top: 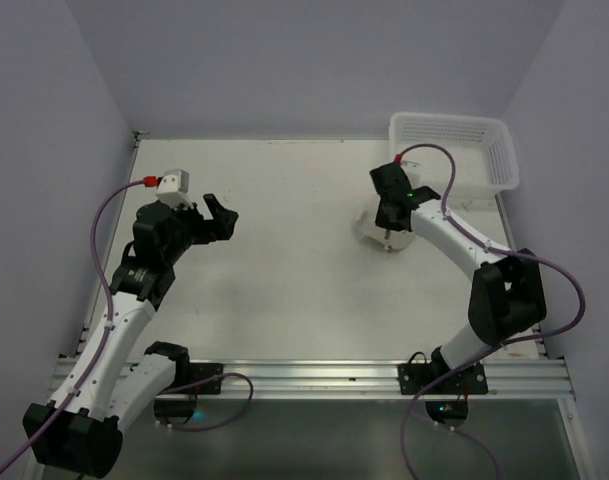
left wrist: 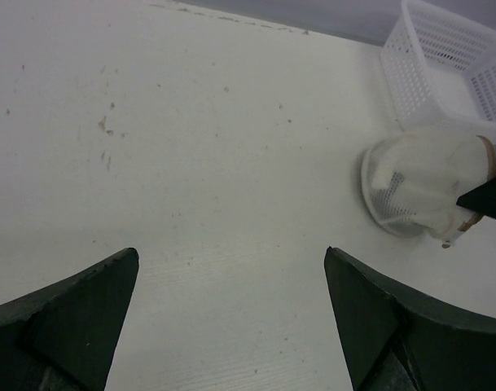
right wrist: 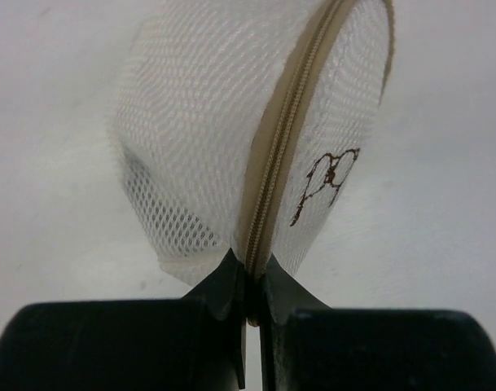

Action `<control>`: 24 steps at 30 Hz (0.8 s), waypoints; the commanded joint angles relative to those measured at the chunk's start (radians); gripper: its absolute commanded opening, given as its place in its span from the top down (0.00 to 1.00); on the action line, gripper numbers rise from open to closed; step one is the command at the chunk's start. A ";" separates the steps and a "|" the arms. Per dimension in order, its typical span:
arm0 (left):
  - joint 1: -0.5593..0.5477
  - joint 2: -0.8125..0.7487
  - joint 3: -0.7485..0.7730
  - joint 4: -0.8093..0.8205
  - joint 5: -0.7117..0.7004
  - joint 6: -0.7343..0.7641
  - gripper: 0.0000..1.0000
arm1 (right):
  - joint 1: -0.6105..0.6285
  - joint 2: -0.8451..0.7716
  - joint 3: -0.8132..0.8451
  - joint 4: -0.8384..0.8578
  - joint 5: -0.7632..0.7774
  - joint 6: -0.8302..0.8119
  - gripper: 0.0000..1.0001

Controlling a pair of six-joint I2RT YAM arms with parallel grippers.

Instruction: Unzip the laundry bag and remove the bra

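Our right fingers (right wrist: 219,289) are clenched on the tan zipper (right wrist: 280,147) at the near edge of the laundry bag (right wrist: 199,138). The bag stands on edge on the table (top: 284,290), right of centre and just in front of the white basket (top: 454,150). The wrist view is too tight to tell whether we have the pull tab itself or only the zipper tape, so we would test with a short tug first.

To open it cleanly, we judge the pull should follow the curve of the zipper around the rim rather than go straight out. The light mesh would likely lift or fold with nothing to hold it. Our left fingers (left wrist: 76,318) are spread wide and grasp nothing, well apart to the left. Bringing them over to pin the far rim would help.

The table is pale, flat and lightly speckled, and plain lavender walls (top: 284,60) close it in on three sides.
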 commanded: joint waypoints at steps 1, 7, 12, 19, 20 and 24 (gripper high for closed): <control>-0.003 0.011 0.026 0.025 0.047 -0.001 0.00 | 0.188 -0.045 -0.008 0.074 -0.115 -0.182 1.00; -0.003 0.025 0.023 -0.010 0.021 -0.050 0.00 | 0.434 0.024 0.024 0.157 -0.151 -0.352 1.00; -0.003 0.017 0.017 -0.069 -0.034 -0.110 0.00 | 0.543 0.106 0.099 0.189 -0.270 -0.426 0.69; -0.003 0.017 -0.003 -0.080 -0.002 -0.269 0.00 | 0.546 0.014 0.185 0.156 -0.422 -0.389 0.20; -0.005 0.032 0.000 -0.078 0.013 -0.304 0.00 | 0.545 -0.008 0.184 0.156 -0.410 -0.386 0.13; -0.064 0.106 0.040 -0.060 0.021 -0.341 0.00 | 0.520 -0.106 0.152 0.131 -0.297 -0.305 0.02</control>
